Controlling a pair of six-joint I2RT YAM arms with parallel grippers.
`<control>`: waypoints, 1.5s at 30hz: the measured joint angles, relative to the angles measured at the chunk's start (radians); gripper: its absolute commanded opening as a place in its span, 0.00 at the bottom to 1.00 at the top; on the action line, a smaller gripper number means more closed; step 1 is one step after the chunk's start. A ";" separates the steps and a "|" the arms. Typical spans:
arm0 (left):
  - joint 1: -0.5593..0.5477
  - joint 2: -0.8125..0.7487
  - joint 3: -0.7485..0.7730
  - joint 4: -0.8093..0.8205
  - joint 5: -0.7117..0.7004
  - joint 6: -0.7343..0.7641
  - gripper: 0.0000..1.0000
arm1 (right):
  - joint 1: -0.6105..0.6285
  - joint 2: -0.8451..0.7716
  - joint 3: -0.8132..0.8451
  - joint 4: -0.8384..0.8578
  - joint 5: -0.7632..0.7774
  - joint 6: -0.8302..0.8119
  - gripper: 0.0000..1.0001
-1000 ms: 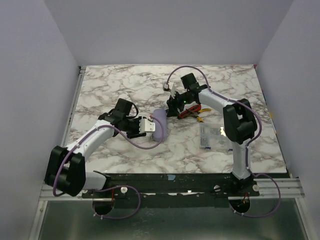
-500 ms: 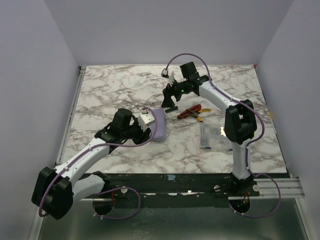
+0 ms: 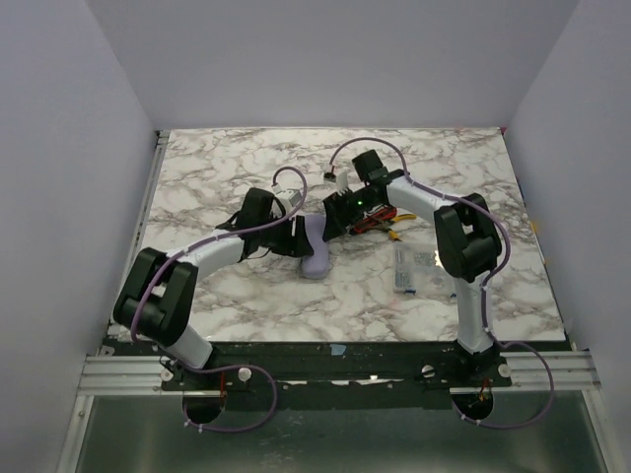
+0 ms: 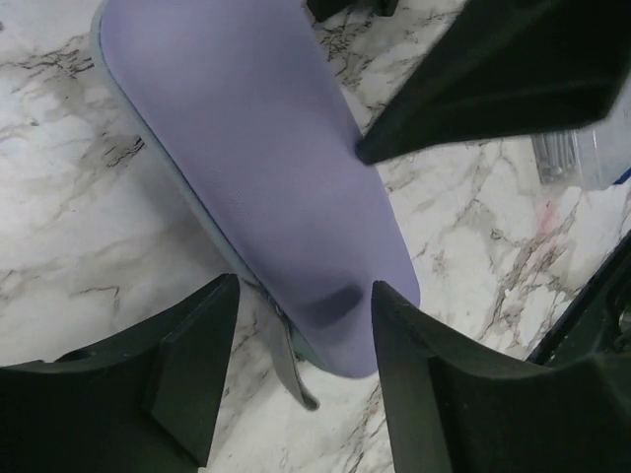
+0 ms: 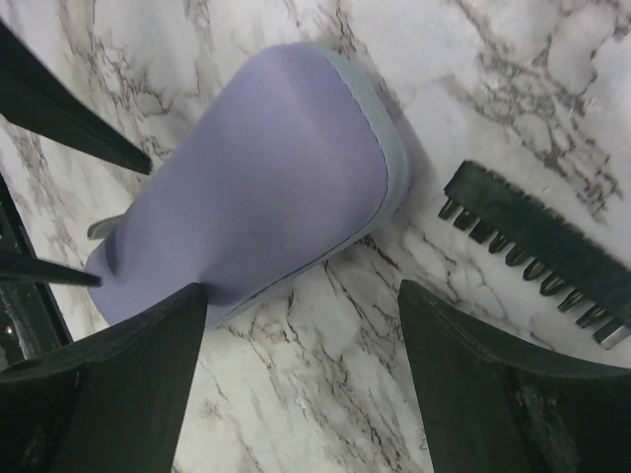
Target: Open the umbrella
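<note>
Your umbrella point(image 3: 315, 251) lies mid-surface in its sleeve, long axis 12-to-6. The left gripper point(image 4: 304, 288) is at its 9 o'clock, the right gripper point(image 5: 301, 296) at 1 o'clock. Both have jaws apart, nothing clamped. The sleeve looks soft, slick and light, so pinch the stiff core.

White-grey marble-pattern tabletop point(image 3: 217, 177), dark veins. Plain pale grey-lavender enclosure: back wall point(image 3: 335, 59), left wall point(image 3: 69, 148), right wall point(image 3: 582, 128). Aluminium rail point(image 3: 335, 367) along near table edge. Dull metal panel point(image 3: 335, 439) below. Soft even light.
</note>
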 measured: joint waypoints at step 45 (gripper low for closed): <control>-0.482 0.024 -0.103 0.288 -0.081 0.047 0.36 | -0.161 -0.254 -0.490 0.142 -0.052 0.364 0.25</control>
